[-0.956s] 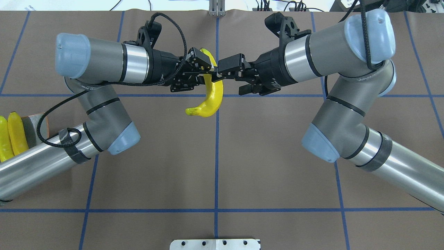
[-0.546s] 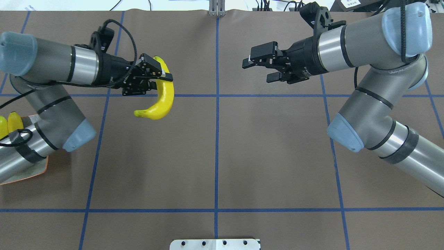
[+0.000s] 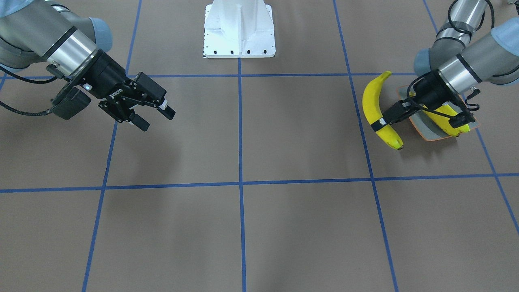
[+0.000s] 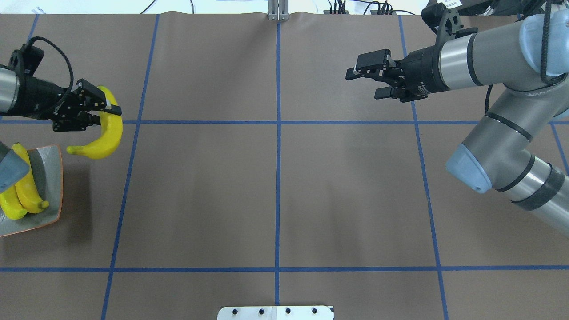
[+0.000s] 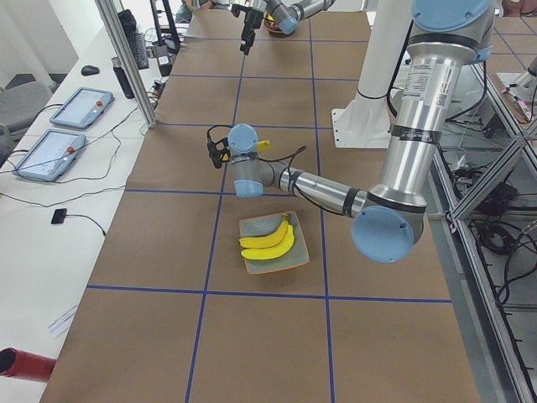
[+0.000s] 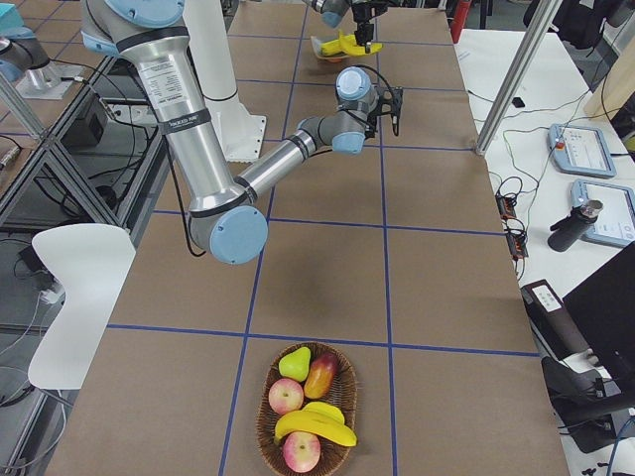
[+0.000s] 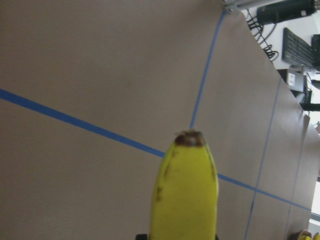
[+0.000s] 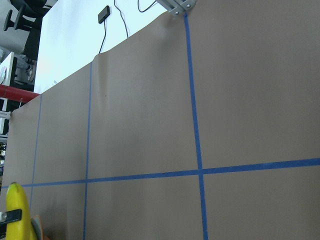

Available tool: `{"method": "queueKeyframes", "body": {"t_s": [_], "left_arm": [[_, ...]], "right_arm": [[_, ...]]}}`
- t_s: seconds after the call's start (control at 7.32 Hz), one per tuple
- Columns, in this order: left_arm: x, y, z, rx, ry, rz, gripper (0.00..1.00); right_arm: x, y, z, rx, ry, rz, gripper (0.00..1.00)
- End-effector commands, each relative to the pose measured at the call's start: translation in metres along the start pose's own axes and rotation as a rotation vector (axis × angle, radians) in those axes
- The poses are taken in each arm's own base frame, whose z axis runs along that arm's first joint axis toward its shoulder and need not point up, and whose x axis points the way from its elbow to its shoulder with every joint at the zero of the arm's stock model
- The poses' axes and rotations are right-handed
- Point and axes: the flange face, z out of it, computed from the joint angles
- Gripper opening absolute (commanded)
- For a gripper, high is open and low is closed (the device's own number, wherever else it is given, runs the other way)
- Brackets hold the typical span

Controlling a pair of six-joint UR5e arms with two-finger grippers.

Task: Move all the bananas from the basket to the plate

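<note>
My left gripper [image 4: 106, 114] is shut on a yellow banana [image 4: 104, 138], holding it above the table just beyond the plate [image 4: 51, 178]. The banana [image 3: 371, 101] hangs curved beside the plate's [image 3: 423, 126] edge, and its dark tip [image 7: 189, 139] shows in the left wrist view. Two more bananas [image 4: 24, 193] lie side by side on the grey, orange-rimmed plate. My right gripper [image 4: 362, 84] is open and empty, far off over the table's right half. The wicker basket [image 6: 273, 436] stands at the table's right end with a banana [image 6: 317, 423] in it.
The basket also holds apples [image 6: 286, 397] and a pear [image 6: 295, 364]. The robot's white base [image 3: 239, 30] stands at the near table edge. Blue tape lines grid the brown table cover. My left forearm [image 4: 9, 166] reaches over the plate's far left part.
My left arm has carried the banana from the table's middle leftward to beside the plate. My right gripper has drawn back to the right, open, away from the banana.
</note>
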Motion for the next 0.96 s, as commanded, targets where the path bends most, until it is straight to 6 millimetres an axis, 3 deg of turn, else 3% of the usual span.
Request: {"method": "queueKeyframes", "body": {"t_s": [0.0,0.41,0.82], "left_arm": [[-0.045,-0.027,-0.017,0.056,-0.135,-0.097,0.0],[-0.128,-0.026,-0.022,0.072,-0.311,-0.23,0.0],[-0.134,-0.024,-0.005,0.139,-0.446,-0.201,0.0]], "right_arm": [[0.021,-0.002,-0.002,0.03,0.031,0.007,1.0],[0.03,-0.003,-0.001,0.038,0.047,-0.002,1.0],[0.043,-0.005,0.0,0.063,0.071,-0.028,1.0]]}}
